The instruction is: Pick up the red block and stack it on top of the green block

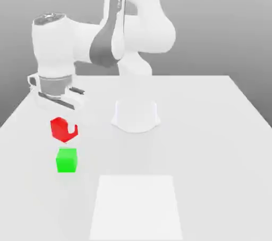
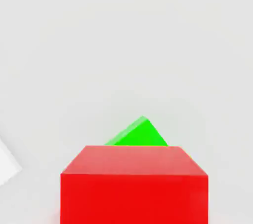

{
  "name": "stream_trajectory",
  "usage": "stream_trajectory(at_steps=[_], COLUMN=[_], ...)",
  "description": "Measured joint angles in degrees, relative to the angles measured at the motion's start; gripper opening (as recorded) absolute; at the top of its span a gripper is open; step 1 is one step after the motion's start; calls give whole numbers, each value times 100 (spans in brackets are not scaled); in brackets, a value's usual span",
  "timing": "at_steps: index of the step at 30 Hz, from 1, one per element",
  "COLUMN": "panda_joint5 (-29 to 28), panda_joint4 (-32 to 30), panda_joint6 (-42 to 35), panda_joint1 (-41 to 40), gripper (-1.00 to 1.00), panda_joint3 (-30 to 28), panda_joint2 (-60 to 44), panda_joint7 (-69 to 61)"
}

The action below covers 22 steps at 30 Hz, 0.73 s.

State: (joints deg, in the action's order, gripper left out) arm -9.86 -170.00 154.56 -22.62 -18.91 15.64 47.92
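Observation:
The red block hangs in the air at the exterior view's left, between the white fingers of my gripper, which is shut on it. One finger covers part of the block's front face. The green block rests on the white table just below the red one, with a small gap between the two. In the hand view the red block sits close to the camera, and a corner of the green block peeks out from behind it.
The arm's round white base stands mid-table behind the blocks. A lighter white square patch lies on the table toward the front. The table's left edge runs well away from the blocks.

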Motion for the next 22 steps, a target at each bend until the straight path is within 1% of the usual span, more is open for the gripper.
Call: stream_trajectory(at_steps=[5,11,12,18,22], panda_joint5=[413,959,1018,1050,829], panda_joint4=[36,31,27,25,38], panda_joint6=[521,1343,1453,1508,1110], panda_joint1=[287,510,534,549,458], gripper=[-100,-100,100,100,100], panda_joint3=[-181,-266,-271,-279,-253], panda_joint2=[-566,-1392,-1501,-1555,-1160], panda_joint7=[-316,-693,-733,-753,-606])
